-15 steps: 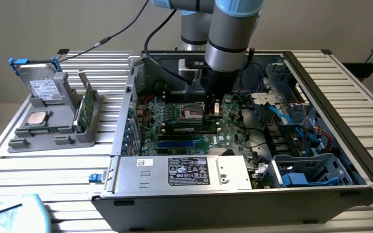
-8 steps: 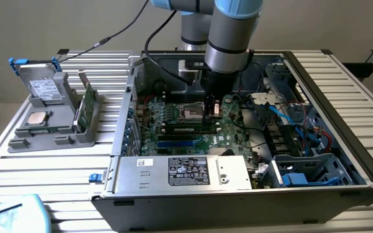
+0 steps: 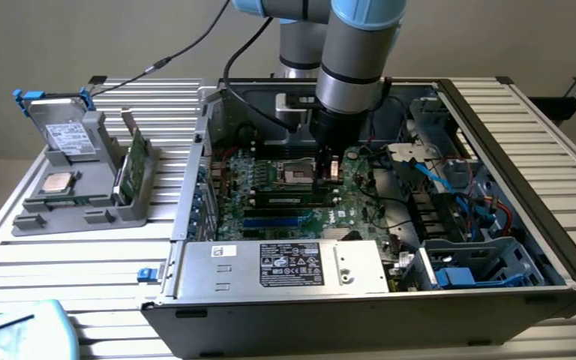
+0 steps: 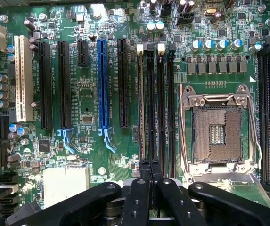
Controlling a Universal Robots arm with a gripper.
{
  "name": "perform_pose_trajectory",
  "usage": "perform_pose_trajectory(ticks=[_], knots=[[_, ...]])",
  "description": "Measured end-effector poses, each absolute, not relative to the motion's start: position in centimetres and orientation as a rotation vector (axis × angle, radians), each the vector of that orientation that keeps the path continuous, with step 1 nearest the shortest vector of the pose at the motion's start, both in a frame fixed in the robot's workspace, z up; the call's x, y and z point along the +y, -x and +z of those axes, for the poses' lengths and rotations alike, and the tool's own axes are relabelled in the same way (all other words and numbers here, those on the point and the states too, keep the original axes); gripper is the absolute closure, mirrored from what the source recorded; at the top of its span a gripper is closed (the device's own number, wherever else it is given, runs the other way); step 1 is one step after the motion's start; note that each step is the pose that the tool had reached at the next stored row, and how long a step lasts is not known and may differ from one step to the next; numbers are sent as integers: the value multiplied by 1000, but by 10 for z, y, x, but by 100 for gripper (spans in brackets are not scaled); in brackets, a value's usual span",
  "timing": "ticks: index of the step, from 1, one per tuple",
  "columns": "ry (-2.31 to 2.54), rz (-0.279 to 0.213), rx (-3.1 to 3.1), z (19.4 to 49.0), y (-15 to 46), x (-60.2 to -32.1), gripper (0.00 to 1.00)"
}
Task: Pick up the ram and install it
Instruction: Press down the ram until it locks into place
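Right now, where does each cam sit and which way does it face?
Exterior view: off the arm, above one side of the open PC case, looking down into it; the arm and claw hang over the motherboard.
Wrist view: on the wrist, facing straight down at the motherboard; shut claw over the memory slots.
Shared: motherboard, empty CPU socket, claw.

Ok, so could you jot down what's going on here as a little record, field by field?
setting: open computer case on a slatted table
arm: reaching down into the case
gripper: shut, nothing visibly held, just above the memory slots
ram: appears to sit in a slot on the motherboard, close to the gripper
processor socket: no chip in it
grey holder outside the case: silver chip, green card
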State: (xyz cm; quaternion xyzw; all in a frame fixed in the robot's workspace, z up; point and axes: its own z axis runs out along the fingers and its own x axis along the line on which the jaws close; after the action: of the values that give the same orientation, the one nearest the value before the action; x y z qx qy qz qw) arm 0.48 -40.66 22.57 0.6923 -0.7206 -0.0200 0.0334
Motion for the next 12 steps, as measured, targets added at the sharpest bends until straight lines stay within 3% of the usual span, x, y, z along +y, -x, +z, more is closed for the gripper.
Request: perform_pose_trajectory(ticks=[12], knots=[[-2131,-57,-2219,232,8,-407,87]])
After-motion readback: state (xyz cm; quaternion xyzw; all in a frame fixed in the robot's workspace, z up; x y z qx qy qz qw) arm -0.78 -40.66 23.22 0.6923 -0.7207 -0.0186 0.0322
